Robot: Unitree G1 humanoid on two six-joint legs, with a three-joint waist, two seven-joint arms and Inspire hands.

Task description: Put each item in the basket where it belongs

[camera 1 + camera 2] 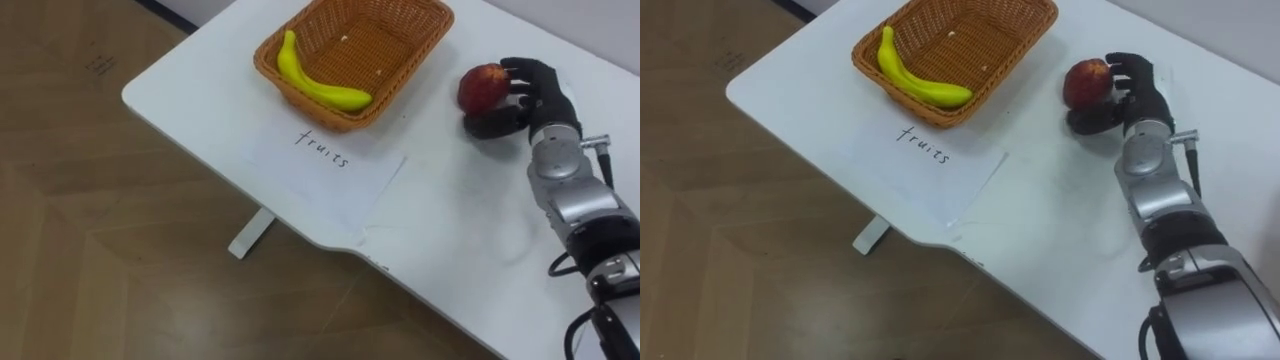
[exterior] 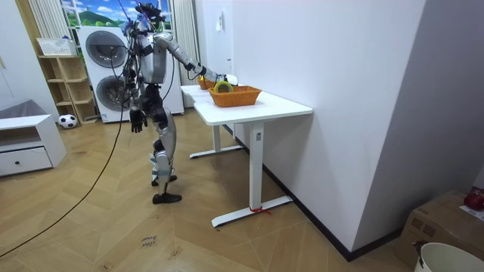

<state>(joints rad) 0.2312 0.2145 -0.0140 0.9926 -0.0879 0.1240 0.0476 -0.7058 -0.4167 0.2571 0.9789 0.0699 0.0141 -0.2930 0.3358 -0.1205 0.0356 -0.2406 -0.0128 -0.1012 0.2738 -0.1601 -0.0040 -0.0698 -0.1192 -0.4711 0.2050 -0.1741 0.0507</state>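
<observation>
A red apple (image 1: 483, 87) rests on the white table (image 1: 450, 230), to the right of a brown wicker basket (image 1: 330, 118). My right hand (image 1: 535, 95) is at the apple's right side, with its fingers and thumb just starting to close on the fruit. A yellow banana (image 1: 315, 85) lies inside the basket along its near left wall. In front of the basket lies a white sheet of paper (image 1: 330, 165) with a handwritten label. In the room view I stand at the table's far end with the right arm stretched over it, and my left hand (image 2: 137, 119) hangs by my side.
The table's rounded edge runs diagonally across the eye views, with wooden floor (image 1: 100, 250) below and to the left. In the room view a second wicker basket (image 2: 236, 96) stands on the table's near part. A washing machine (image 2: 106, 72) stands behind me.
</observation>
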